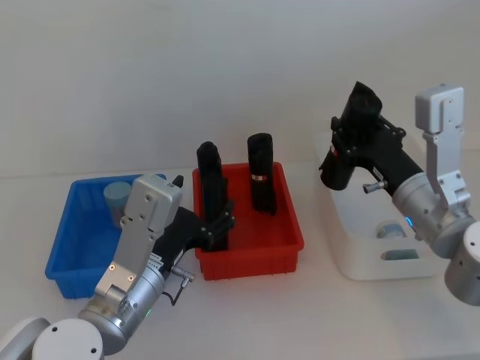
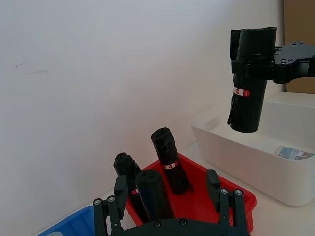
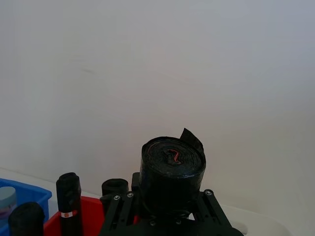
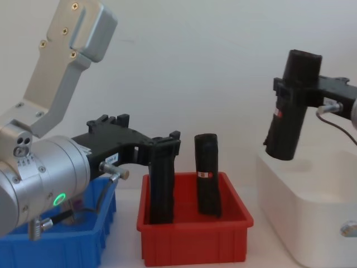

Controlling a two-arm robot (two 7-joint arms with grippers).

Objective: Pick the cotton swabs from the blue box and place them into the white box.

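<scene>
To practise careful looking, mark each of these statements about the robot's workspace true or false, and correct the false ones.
1. The right tool holds a black roll above the white box. True.
2. The left tool is shut on a cotton swab tub. False: it grips a black roll standing in the red bin.
3. A cotton swab tub sits in the blue box. True.
4. The red bin stands to the right of the white box. False: it stands between the blue box and the white box.
5. The white box has nothing in it. False: a cotton swab tub lies inside.
</scene>
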